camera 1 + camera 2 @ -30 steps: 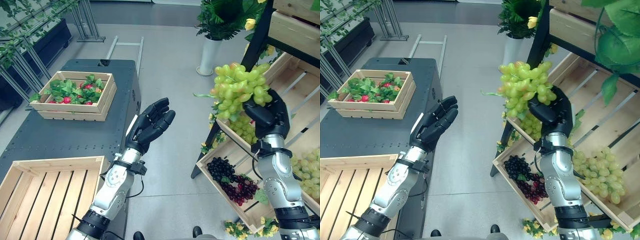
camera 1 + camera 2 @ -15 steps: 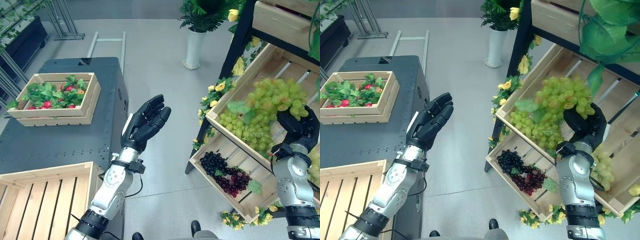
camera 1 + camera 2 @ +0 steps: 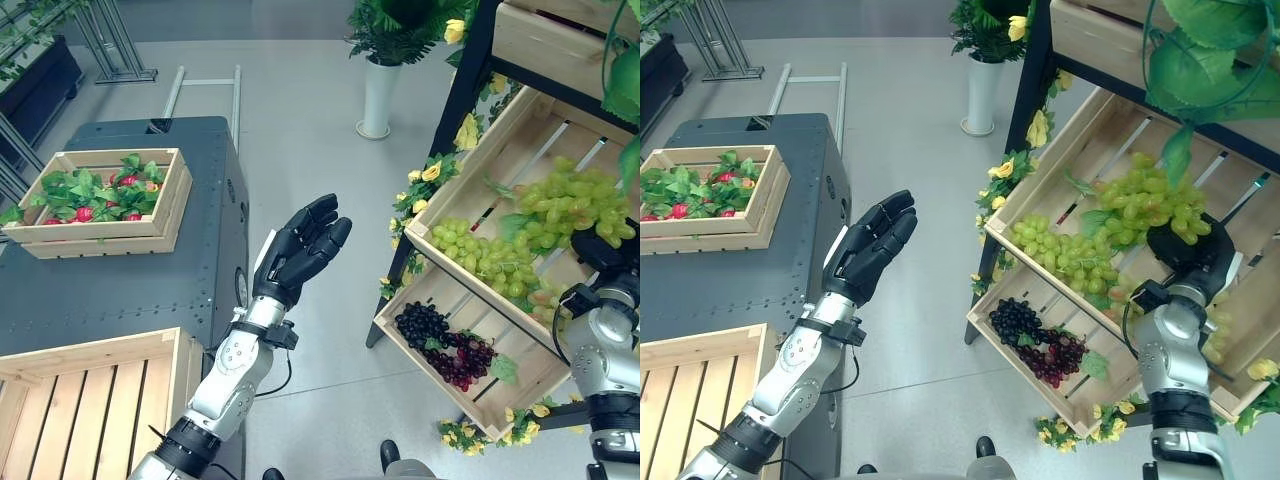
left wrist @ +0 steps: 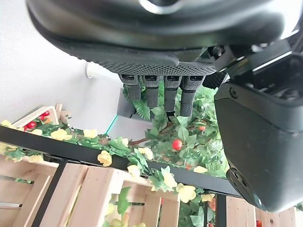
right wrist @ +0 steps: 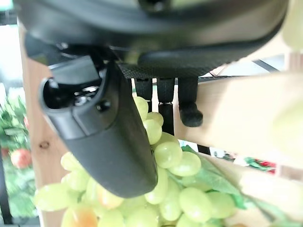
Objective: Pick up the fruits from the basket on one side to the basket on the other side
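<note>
The bunch of pale green grapes [image 3: 1145, 205], pinched by the right hand [image 3: 1188, 250] over the slanted wooden crate [image 3: 1110, 150], wants lowering fully before release, left hand [image 3: 300, 250] spread idle.

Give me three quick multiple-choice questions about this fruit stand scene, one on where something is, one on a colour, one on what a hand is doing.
1. Where do the dark grapes lie?
A. In the lowest crate of the rack
B. On the grey table
C. On the floor

2. What colour is the bunch at the right hand?
A. Red
B. Green
C. Purple

3. How is the left hand?
A. Closed on a grape bunch
B. Pressed on a crate
C. Open, holding nothing

Answers: 1 A, they sit in the bottom slanted crate. 2 B, its grapes are pale green. 3 C, its fingers are straight in mid-air beside the table.
</note>
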You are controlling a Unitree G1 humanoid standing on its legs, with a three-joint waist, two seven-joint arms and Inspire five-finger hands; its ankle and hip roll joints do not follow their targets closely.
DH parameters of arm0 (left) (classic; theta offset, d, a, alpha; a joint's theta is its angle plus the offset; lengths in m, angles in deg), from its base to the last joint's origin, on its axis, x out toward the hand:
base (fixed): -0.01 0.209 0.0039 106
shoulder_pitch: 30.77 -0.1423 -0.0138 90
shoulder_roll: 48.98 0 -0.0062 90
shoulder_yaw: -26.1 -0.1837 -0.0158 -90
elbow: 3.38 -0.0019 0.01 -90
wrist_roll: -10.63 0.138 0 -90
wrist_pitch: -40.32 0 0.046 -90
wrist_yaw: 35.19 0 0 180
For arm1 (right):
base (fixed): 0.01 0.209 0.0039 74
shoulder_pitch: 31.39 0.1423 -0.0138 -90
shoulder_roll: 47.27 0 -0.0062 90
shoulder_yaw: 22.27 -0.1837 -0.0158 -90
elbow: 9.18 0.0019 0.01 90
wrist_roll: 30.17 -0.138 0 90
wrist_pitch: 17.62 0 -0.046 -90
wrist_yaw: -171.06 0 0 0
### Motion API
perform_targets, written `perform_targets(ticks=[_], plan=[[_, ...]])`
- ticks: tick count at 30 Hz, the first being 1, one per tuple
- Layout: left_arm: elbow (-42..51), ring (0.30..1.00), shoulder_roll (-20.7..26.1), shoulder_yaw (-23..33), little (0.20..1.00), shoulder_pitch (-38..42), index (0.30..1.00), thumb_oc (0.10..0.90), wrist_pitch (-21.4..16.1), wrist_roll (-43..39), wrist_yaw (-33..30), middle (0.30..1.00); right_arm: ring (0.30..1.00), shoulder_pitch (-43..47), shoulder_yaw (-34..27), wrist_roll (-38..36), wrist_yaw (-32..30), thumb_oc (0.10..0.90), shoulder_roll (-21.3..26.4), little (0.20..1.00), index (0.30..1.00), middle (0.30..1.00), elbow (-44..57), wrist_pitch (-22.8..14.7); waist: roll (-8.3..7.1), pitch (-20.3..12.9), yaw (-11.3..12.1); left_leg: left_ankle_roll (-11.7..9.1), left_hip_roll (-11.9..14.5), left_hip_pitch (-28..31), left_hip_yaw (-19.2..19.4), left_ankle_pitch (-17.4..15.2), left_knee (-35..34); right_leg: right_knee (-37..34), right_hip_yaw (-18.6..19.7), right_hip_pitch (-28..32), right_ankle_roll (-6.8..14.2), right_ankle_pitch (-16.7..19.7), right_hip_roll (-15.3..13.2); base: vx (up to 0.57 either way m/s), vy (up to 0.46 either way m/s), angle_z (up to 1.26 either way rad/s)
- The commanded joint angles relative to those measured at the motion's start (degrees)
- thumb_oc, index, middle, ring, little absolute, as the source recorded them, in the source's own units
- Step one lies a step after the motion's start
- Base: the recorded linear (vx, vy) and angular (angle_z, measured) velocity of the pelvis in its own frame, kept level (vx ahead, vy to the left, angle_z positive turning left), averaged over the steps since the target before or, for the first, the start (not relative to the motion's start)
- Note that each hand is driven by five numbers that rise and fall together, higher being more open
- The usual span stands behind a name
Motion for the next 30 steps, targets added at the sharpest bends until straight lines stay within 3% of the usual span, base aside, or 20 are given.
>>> perform_targets(ticks=[1, 8, 15, 22, 30], plan=[[3.3, 0.9, -1.0, 0.2, 0.9, 9.3, 0.9, 0.8, -4.6, 0.9, 0.2, 0.9, 0.9, 2.6, 0.3, 5.2, 1.1, 0.8, 9.3, 0.9, 0.9, 0.9, -6.0, 3.4, 1.7, -3.6, 0.8, -0.8, 2.0, 5.2, -1.5, -7.2, 0.1, 0.1, -2.4, -4.9, -2.8, 5.7, 3.2, 0.0, 0.0, 0.0], [4.1, 0.9, -1.2, 1.3, 0.9, 8.8, 0.9, 0.8, -4.3, 1.4, 0.2, 0.9, 0.9, 2.1, 0.2, 9.2, 2.9, 0.8, 9.6, 0.9, 0.9, 0.9, 1.9, 1.2, 1.62, -3.1, 0.2, -0.7, 2.0, 5.7, -1.5, -7.6, 0.1, 0.1, -2.5, -4.5, -2.8, 5.5, 3.3, 0.0, 0.0, 0.0], [4.2, 0.9, -1.6, 2.4, 0.9, 8.1, 0.9, 0.8, -4.6, 2.3, -0.2, 0.9, 0.9, -0.6, -1.9, 11.8, 4.0, 0.8, 6.5, 0.9, 0.9, 0.9, 15.1, -2.8, 2.03, -3.2, -0.6, -0.3, 1.7, 5.8, -1.1, -8.0, 0.1, 0.1, -2.4, -4.5, -2.6, 5.3, 3.3, 0.0, 0.0, 0.0], [3.6, 0.9, -2.4, 3.7, 0.9, 7.0, 0.9, 0.8, -5.4, 3.3, -0.3, 0.9, 0.9, -2.6, -2.3, 9.9, 10.6, 0.8, 2.5, 0.9, 0.9, 0.9, 25.6, -8.3, 2.68, -3.5, -1.0, 0.0, 1.4, 6.0, -0.9, -8.3, 0.1, 0.1, -2.5, -4.4, -2.6, 5.0, 3.2, 0.0, 0.0, 0.0], [2.4, 0.9, -2.5, 3.9, 0.9, 6.6, 0.9, 0.8, -6.3, 3.1, -0.4, 0.9, 0.9, -2.4, -1.4, 6.5, 15.2, 0.8, 1.9, 0.9, 0.9, 0.9, 32.1, -7.6, 2.84, -3.8, -1.6, 0.0, 1.6, 6.3, 0.0, -8.6, 0.1, 0.1, -2.2, -4.5, -2.6, 4.8, 3.4, 0.0, 0.0, 0.0]])
